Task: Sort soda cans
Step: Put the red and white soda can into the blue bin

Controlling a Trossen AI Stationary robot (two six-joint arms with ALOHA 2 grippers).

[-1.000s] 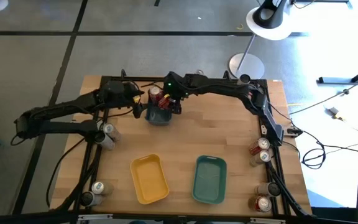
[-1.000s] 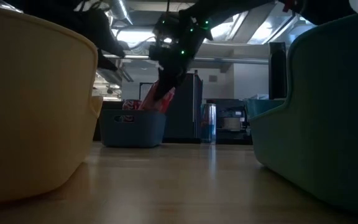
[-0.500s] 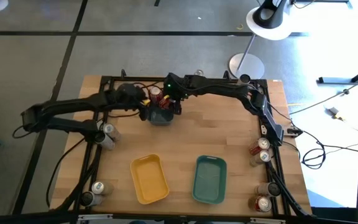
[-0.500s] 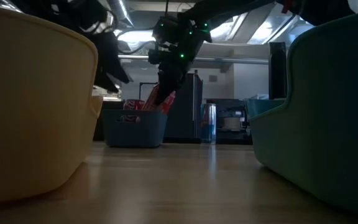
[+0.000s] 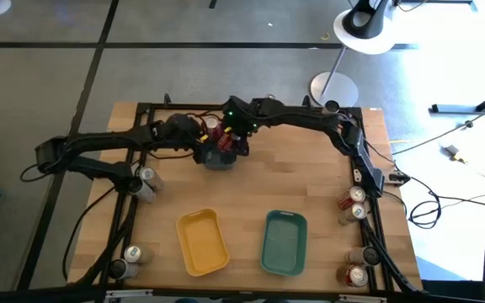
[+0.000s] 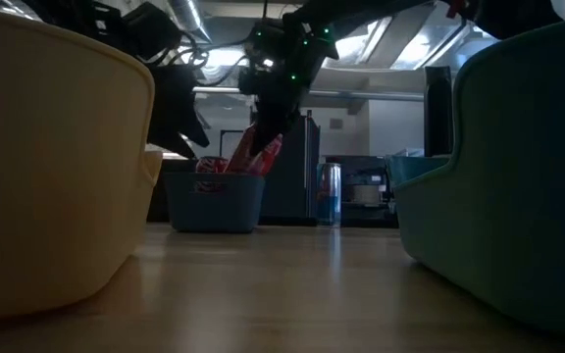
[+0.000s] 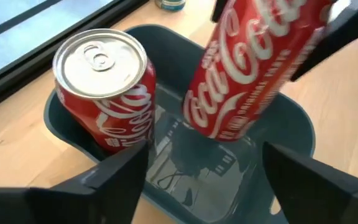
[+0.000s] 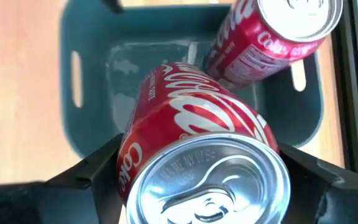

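Soda cans: one red can (image 8: 197,149) is being held tilted over the dark blue tray (image 7: 291,134) by the right pincer (image 8: 197,186), clamped on it; a second red can (image 7: 104,87) is sitting inside. Left pincer (image 7: 204,180) is hovering there, fingers apart.

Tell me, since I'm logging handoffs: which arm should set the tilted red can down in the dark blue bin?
Right: its gripper already clamps the tilted can over the bin; the left gripper is open.

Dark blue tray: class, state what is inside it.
One red can stands in the dark blue tray. The right tool holds a second red can tilted into it. The cans hide part of the floor.
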